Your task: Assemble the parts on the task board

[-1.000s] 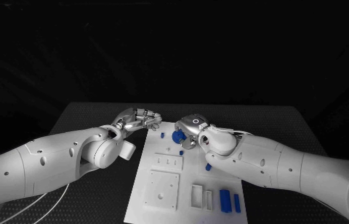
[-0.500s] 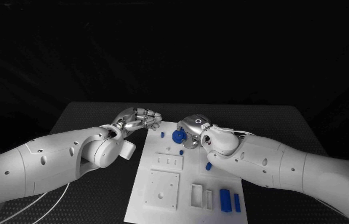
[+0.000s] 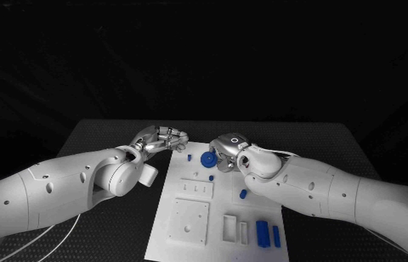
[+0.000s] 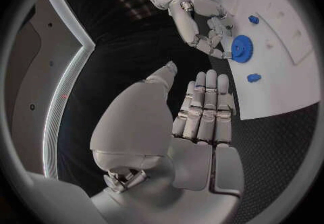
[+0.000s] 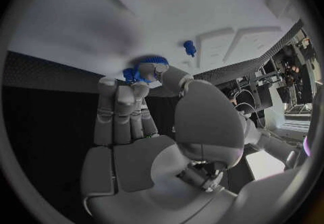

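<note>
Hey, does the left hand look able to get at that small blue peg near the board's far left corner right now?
Probably yes. The left hand hovers empty just beside the board's far corner, and the small blue peg stands uncovered; the right hand is busy at the blue gear, further along.

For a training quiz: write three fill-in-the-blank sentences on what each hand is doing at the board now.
1. The right hand pinches a blue ____.
2. The left hand holds ____.
3. The task board is coloured ____.
Missing words: gear; nothing; white.
</note>
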{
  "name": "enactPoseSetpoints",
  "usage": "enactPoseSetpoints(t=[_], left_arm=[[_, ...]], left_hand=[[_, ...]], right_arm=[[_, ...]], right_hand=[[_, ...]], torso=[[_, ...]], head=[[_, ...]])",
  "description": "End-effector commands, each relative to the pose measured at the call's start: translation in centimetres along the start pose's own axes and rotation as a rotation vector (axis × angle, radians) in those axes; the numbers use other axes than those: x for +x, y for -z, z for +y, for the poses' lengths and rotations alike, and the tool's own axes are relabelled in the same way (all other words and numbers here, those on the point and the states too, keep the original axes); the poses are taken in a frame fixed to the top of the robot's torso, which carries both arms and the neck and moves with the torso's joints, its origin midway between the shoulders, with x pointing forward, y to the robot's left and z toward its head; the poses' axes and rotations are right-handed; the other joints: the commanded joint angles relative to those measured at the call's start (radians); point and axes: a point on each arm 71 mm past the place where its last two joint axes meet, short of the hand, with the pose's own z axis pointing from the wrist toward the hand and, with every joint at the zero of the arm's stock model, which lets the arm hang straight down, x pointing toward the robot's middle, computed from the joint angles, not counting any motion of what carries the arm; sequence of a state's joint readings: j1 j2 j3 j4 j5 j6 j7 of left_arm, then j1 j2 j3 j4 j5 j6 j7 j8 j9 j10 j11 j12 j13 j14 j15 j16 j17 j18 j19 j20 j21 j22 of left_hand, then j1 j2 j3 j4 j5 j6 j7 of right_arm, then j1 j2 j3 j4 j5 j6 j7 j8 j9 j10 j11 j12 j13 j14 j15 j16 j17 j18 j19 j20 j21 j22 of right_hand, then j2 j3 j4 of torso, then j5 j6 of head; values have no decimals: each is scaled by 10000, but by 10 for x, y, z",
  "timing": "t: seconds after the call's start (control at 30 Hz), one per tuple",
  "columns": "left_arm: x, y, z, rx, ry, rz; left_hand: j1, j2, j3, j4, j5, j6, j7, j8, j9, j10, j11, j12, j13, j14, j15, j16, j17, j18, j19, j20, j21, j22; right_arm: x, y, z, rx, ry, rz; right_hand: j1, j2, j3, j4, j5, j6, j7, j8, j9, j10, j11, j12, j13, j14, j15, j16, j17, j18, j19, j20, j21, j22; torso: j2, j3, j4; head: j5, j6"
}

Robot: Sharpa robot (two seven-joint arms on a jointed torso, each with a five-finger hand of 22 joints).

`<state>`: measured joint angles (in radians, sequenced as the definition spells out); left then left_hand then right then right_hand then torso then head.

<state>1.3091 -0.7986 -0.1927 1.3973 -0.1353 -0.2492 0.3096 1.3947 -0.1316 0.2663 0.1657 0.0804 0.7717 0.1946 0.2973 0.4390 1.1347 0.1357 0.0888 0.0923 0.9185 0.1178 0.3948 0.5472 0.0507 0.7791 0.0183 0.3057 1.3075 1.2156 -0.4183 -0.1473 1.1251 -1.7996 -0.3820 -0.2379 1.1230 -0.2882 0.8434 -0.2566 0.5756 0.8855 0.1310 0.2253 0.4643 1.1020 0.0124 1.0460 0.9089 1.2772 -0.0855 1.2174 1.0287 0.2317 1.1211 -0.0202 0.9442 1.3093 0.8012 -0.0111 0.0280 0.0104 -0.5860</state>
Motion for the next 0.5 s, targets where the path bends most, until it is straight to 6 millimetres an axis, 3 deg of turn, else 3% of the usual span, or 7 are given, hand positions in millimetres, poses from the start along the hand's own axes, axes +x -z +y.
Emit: enactPoseSetpoints(t=[0.03,0.5], left_arm=[[1,0,-2,84,2,102],[-1,2,-2,75,-7,53]], left_hand=[[65,-14,-6,76,-51,23,56,-57,-14,69,36,-55,-10,35,34,-64,13,158,-52,23,-33,187],[72,-13,-12,89,-50,20,58,-60,-18,72,41,-62,-10,38,34,-68,17,158,-50,23,-33,187]], right_arm=[[6,3,-4,77,-73,491],[7,11,-10,76,-268,602]], right_hand=[[96,-20,57,9,59,-29,25,26,16,-597,82,43,-17,-35,-23,-39,14,301,37,56,-44,126],[60,54,129,56,300,154,47,158,42,-591,102,122,-15,-11,-4,-28,43,301,58,62,-15,138]], torso=[[7,-5,2],[5,-6,-6]], head=[[-15,-18],[-32,-48]])
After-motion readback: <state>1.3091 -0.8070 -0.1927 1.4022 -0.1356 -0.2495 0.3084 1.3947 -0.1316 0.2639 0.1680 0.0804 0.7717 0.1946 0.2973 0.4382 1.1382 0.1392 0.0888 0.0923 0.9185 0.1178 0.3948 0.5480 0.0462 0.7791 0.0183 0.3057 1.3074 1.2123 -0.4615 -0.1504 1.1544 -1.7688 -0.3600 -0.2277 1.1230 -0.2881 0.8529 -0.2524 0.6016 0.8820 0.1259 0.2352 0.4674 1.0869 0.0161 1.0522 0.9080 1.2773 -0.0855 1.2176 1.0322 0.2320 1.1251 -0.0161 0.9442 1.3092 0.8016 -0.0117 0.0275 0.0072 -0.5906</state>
